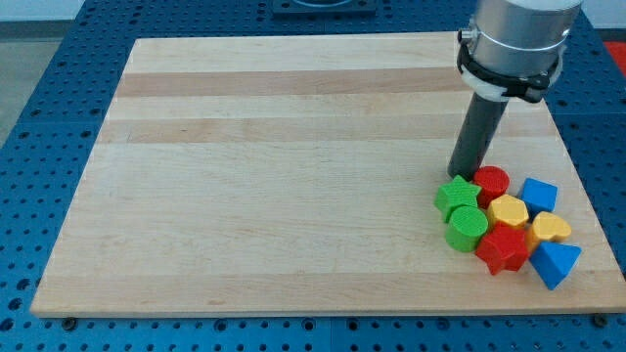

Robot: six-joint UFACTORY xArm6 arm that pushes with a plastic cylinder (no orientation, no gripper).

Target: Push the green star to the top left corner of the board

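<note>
The green star (pixel 456 195) lies at the left end of a tight cluster of blocks near the board's bottom right. My tip (pixel 462 174) stands just above the star's top edge, between it and the red cylinder (pixel 491 182), touching or nearly touching both. A green cylinder (pixel 467 227) sits directly below the star.
The cluster also holds a yellow hexagon (pixel 509 209), a red star (pixel 503 246), a blue cube (pixel 538 194), a yellow heart (pixel 551 229) and a blue triangle (pixel 557 264). The wooden board (pixel 274 176) rests on a blue perforated table (pixel 29 78).
</note>
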